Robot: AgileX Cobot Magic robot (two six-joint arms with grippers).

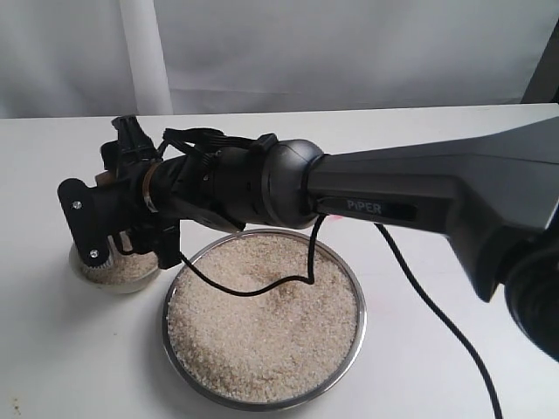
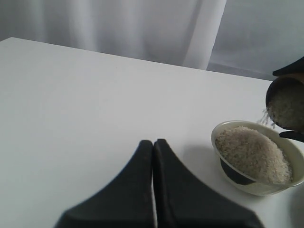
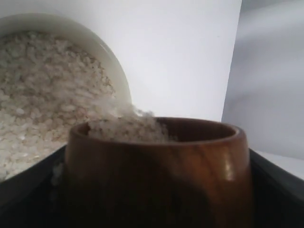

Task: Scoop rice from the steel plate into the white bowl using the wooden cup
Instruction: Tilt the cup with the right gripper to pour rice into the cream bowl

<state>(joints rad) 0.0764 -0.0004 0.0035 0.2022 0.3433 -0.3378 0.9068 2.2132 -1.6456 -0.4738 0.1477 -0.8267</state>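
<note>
Simply, white table [image 1: 419, 157] under steel plate [image 1: 262, 406] and white bowl [image 2: 259, 191], curtain [image 1: 349, 52] behind.

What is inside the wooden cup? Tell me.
Rice sits in the wooden cup, spilling over its lip toward the white bowl. The cup's bottom is covered by grains, so unseen.

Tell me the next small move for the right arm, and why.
Probably tip the cup slightly further over the bowl. Rice is spilling from its lip into the bowl, but grains are left inside the cup.
</note>
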